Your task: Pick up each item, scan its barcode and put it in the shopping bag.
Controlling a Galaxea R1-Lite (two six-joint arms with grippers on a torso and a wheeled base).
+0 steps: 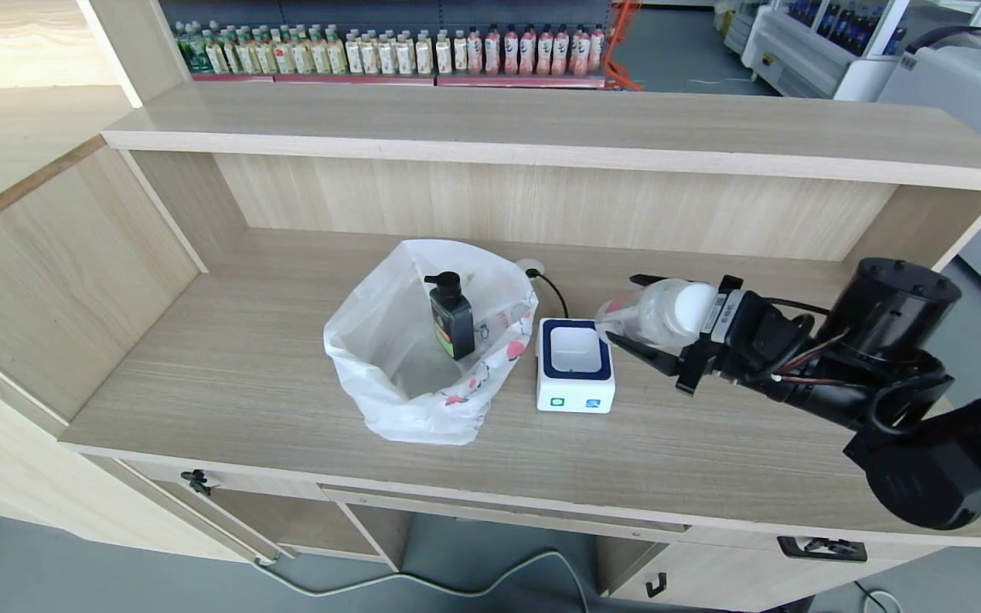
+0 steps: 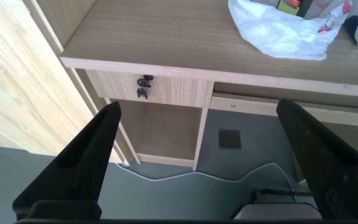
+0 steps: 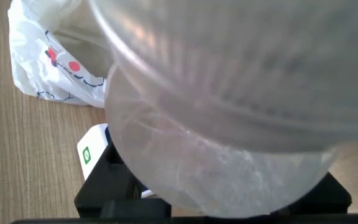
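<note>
The counter (image 1: 226,375) is closed in by a back wall and side panels, and a ledge (image 1: 542,128) overhangs it behind the scanner (image 1: 576,366). A strip of counter is left between the scanner and the front edge, and a wider stretch lies to the scanner's right, under the right arm. A black cable (image 1: 552,294) is led away behind the scanner.

The shopping bag (image 1: 431,340) is set just to the left of the scanner with its mouth open. A dark pump bottle (image 1: 452,319) is stood upright inside it.

The right gripper (image 1: 627,309) is pinched around a clear container (image 1: 656,313), which is held on its side just above the scanner's right edge, white end toward the wrist. The arm is brought in from the scanner's right, forearm roughly level, fingers pointed at the scanner.

The left gripper (image 2: 197,162) is spread wide with nothing between its fingers. It is held above counter height, out in front of the drawer front (image 2: 160,90), well to the left of the scanner.
</note>
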